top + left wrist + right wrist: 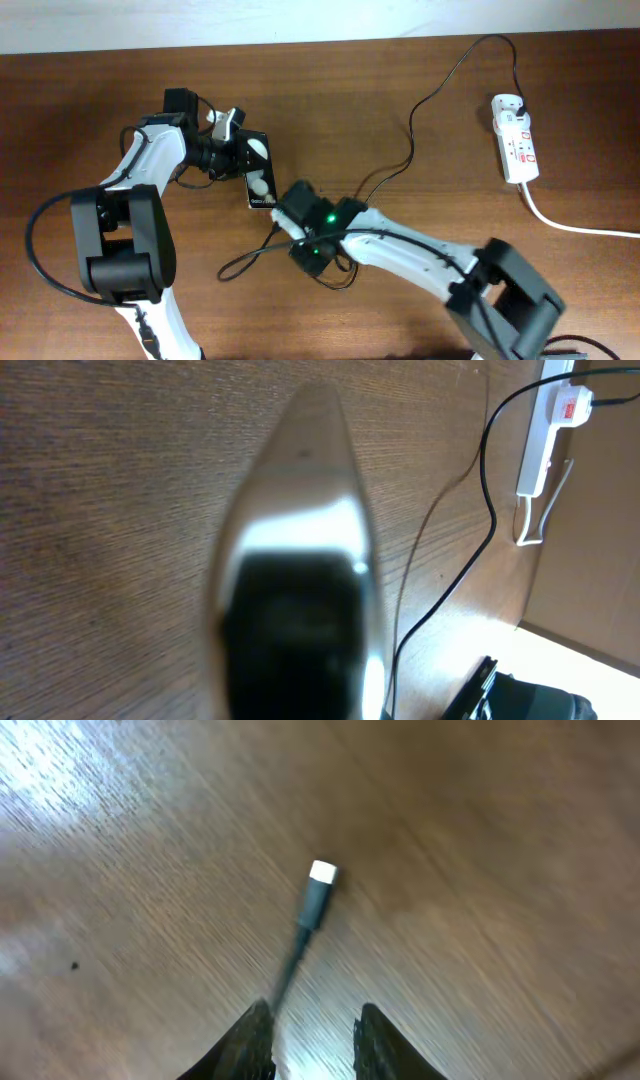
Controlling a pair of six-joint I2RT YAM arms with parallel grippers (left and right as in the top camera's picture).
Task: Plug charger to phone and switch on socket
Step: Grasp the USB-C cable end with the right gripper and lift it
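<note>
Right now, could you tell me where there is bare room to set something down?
Free: the brown wooden tabletop between the thin black charger cable and the white power strip, and the stretch along the far edge beyond the small black phone. Crowded: around the phone, where the left gripper, right gripper and cable slack meet.

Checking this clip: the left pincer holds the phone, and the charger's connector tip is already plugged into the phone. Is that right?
Not quite. The left pincer does hold the phone, but the connector tip of the charger is not plugged in. The right wrist view shows it free over bare wood, just ahead of the right pincer.
</note>
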